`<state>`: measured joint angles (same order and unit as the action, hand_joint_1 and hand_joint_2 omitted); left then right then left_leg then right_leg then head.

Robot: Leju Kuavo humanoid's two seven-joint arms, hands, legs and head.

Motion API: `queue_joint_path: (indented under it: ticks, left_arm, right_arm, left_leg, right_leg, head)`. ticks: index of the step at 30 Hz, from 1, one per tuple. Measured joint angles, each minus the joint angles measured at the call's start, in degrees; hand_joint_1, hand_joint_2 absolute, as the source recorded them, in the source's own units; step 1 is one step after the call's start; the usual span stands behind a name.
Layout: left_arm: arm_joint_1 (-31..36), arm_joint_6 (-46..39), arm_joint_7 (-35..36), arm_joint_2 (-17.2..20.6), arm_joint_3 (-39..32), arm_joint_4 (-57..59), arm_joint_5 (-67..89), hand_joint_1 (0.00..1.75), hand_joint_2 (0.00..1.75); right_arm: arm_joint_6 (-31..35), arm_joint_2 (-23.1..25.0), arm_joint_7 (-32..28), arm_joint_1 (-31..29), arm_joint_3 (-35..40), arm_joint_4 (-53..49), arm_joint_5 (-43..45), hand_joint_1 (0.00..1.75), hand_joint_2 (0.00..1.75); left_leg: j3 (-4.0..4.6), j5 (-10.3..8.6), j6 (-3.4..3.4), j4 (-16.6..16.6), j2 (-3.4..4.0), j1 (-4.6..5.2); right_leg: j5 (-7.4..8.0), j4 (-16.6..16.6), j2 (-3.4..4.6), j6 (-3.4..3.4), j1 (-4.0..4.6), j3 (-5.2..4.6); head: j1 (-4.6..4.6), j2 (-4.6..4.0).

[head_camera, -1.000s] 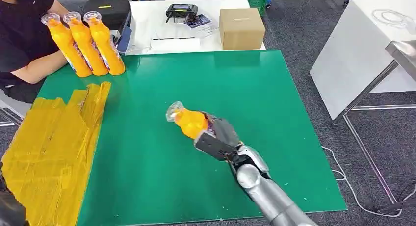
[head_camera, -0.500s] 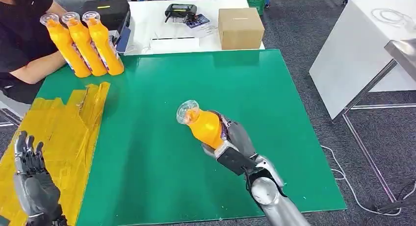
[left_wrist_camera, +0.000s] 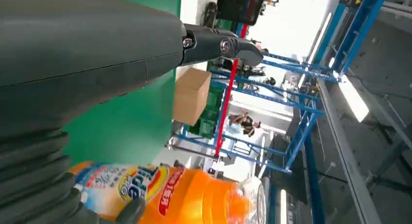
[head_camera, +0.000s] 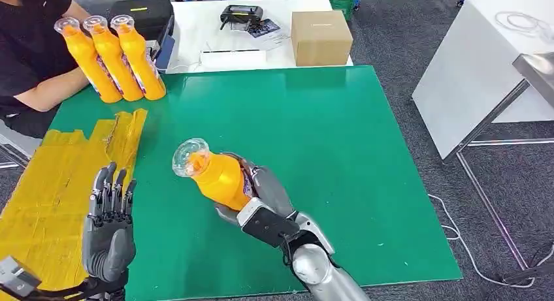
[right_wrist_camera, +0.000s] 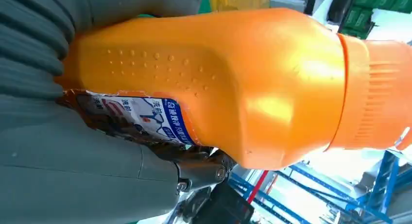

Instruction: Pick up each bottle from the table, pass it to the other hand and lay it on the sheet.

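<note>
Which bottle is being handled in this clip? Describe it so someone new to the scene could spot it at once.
Start from the green mat covering the table. Above its near middle, the right hand holds an orange bottle tilted, its clear cap toward the open left hand. The three other orange bottles stand together at the mat's far left corner, beside a person; this one alone is off the table.

head view looks down over the green table [head_camera: 366, 151]; both wrist views share the bottle [head_camera: 215, 177] close-up.
</note>
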<state>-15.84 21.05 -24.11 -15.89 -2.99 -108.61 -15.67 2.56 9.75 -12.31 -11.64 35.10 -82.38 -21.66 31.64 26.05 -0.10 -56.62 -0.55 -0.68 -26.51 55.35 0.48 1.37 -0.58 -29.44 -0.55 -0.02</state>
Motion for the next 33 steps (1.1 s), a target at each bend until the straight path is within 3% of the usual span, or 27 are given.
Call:
queue_joint_path:
  ticks: [33]
  left_arm:
    - [-1.42, 3.96, 6.25, 2.73, 7.32, 3.45, -11.82, 0.00, 1.75]
  right_arm:
    - [-4.13, 3.02, 0.63, -5.29, 13.01, 16.74, -5.29, 1.75, 1.75]
  left_leg:
    - [0.02, 0.00, 0.00, 0.01, -0.02, 0.00]
  right_leg:
    - [0.00, 0.00, -0.03, 0.00, -0.01, -0.02]
  head:
    - [0.02, 0.00]
